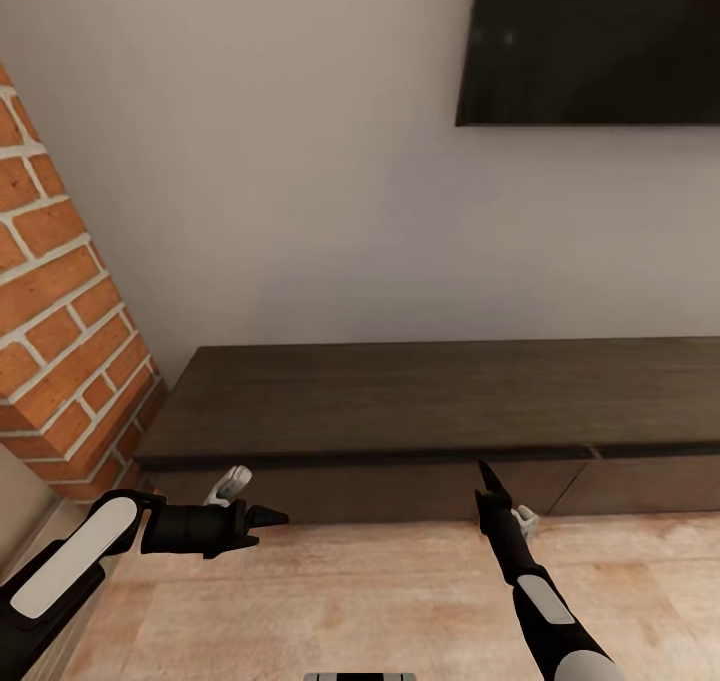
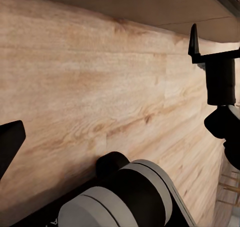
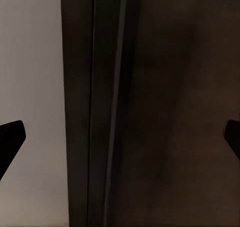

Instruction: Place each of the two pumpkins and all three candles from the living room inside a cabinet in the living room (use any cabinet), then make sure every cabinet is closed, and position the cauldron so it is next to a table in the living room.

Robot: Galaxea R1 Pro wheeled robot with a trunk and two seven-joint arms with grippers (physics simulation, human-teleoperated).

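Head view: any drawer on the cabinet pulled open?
No: every drawer front on the cabinet sits flush under the top edge, with no pale drawer inside showing.

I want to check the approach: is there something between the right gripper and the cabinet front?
Nothing visible. The right gripper points at the cabinet front, close to it, with bare floor below. In the right wrist view, the dark cabinet lies straight ahead between its open fingers.

You face a dark-brown cabinet point(image 1: 430, 401) with faint wood grain, set against a plain pale-grey wall point(image 1: 300, 161). The floor point(image 1: 380, 601) is light honey-toned wood planks. Left of you, a red brick column point(image 1: 60, 341) with white mortar lines; above, a black screen point(image 1: 595, 41)
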